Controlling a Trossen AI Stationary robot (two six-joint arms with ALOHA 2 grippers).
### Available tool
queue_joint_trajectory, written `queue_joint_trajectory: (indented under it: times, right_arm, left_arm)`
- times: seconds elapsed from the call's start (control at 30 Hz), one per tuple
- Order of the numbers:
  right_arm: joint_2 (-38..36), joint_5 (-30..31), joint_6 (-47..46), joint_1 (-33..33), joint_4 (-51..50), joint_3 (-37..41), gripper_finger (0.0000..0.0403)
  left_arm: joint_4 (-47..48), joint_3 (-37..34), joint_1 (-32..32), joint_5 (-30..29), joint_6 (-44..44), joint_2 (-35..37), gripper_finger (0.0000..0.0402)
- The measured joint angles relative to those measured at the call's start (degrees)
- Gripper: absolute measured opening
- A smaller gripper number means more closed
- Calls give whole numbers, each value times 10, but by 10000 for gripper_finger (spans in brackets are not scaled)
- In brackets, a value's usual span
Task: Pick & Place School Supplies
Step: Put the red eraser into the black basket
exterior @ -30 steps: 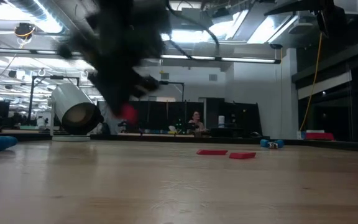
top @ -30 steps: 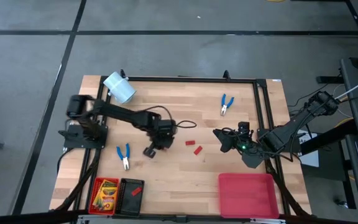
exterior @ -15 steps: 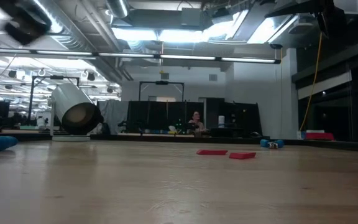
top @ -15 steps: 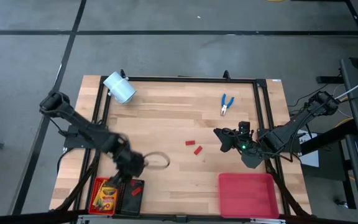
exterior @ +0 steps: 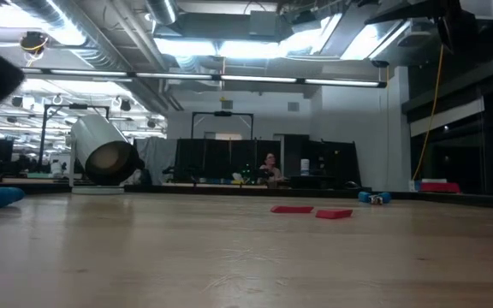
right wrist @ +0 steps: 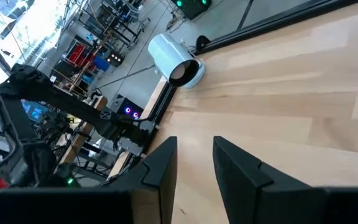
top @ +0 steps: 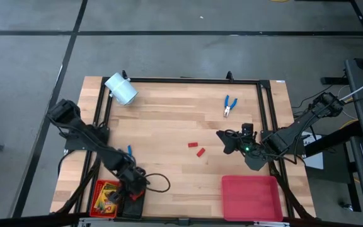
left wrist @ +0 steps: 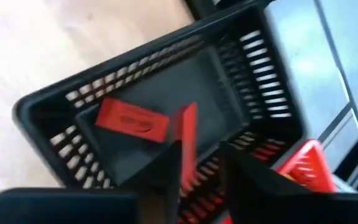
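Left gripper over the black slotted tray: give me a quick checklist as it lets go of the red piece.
1. Left gripper is above the black slotted plastic tray: ok, the left wrist view looks straight into it.
2. Small flat red rectangular piece is released from between the fingers: ok, standing on edge.
3. Drop spot is free: cannot tell; another flat red piece lies on the tray floor right beside the released one.
4. Neighbouring red slotted tray with the yellow-and-green crayon box is clear of the gripper: cannot tell, the arm covers part of it.
5. Right gripper is out of the way: ok, it waits far off near the table's right edge.
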State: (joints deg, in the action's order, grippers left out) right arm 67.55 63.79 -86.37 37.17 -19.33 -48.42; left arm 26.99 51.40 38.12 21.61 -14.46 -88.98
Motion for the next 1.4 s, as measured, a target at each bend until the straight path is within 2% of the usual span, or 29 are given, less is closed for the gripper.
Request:
queue_joint_trajectory:
  times: [0.2, 0.3, 0.4, 0.5, 0.6, 0.7, 0.8, 0.97, 1.07, 1.17, 1.27, 1.4]
  right_arm:
    - [0, -46, 16, 0, 3, 0, 107]
    - [0, -103, 58, -1, 20, 0, 107]
    - [0, -183, 109, -13, 31, 0, 107]
    - [0, -295, 156, -52, 31, 0, 107]
    - [0, -455, 200, -125, 18, 0, 107]
    - [15, -623, 268, -204, 14, 0, 107]
    - [52, -763, 351, -263, 10, 0, 107]
    - [154, -914, 510, -278, 16, -2, 107]
    - [207, -941, 593, -264, 13, -14, 107]
    - [236, -923, 669, -254, 13, -33, 108]
    - [245, -866, 756, -253, 13, -56, 108]
    - [247, -760, 866, -256, 10, -67, 108]
  left_arm:
    - [28, 0, -36, -33, 31, 4, 179]
    - [86, 8, -53, -66, 68, 28, 197]
    - [165, 25, -82, -143, 91, 62, 199]
    - [224, 54, -124, -247, 83, 107, 192]
    - [243, 81, -178, -352, 5, 154, 182]
    - [211, 91, -230, -376, -94, 207, 174]
    - [169, 92, -250, -374, -110, 248, 171]
    - [160, 92, -228, -436, -109, 270, 171]
    - [160, 92, -206, -502, -129, 273, 171]
    - [161, 92, -186, -567, -157, 272, 171]
    - [160, 92, -169, -617, -188, 270, 171]
    - [160, 92, -147, -667, -218, 264, 171]
